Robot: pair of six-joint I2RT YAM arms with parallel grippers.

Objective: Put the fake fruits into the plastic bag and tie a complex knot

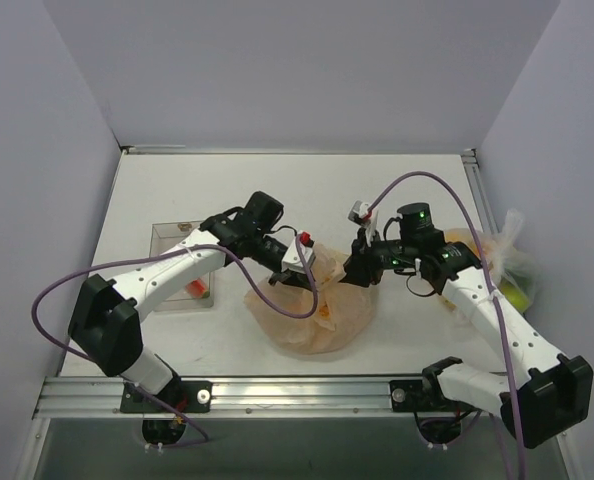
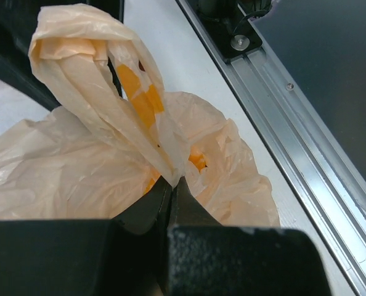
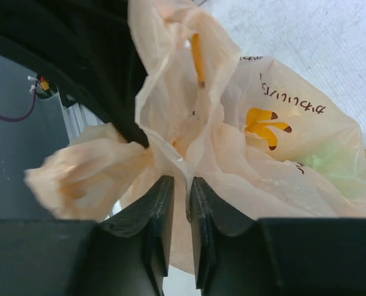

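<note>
The white table [image 1: 177, 190] ends inside the top view at its near edge, at the rail. At about 6 o'clock from the table's middle sits the plastic bag [image 1: 317, 318], a slumped peach heap. Its upper part is hidden by both arms, which meet over it.

The left gripper [image 2: 172, 184] comes in from 10 o'clock. Its jaws are pressed together on a twisted handle strip, with no gap showing. The right gripper [image 3: 181, 186] comes in from 2 o'clock, and its jaws are slightly open, with a fold of film showing in the slit between them. In the right wrist view the film bunches tightly at 10 o'clock of the fingertips. Whether that is tied cannot be made out.

The fake fruits show only as a dim green blur [image 3: 331, 161] through the bag wall. Orange patches elsewhere may be fruit or print.

A clear tray [image 1: 163, 236] lies at 9 o'clock of the bag and holds one orange-red piece [image 1: 199, 288]. At 3 o'clock a clear whitish bag [image 1: 509, 245] sits partly behind the right arm, with something yellow-green [image 1: 518, 296] inside.
</note>
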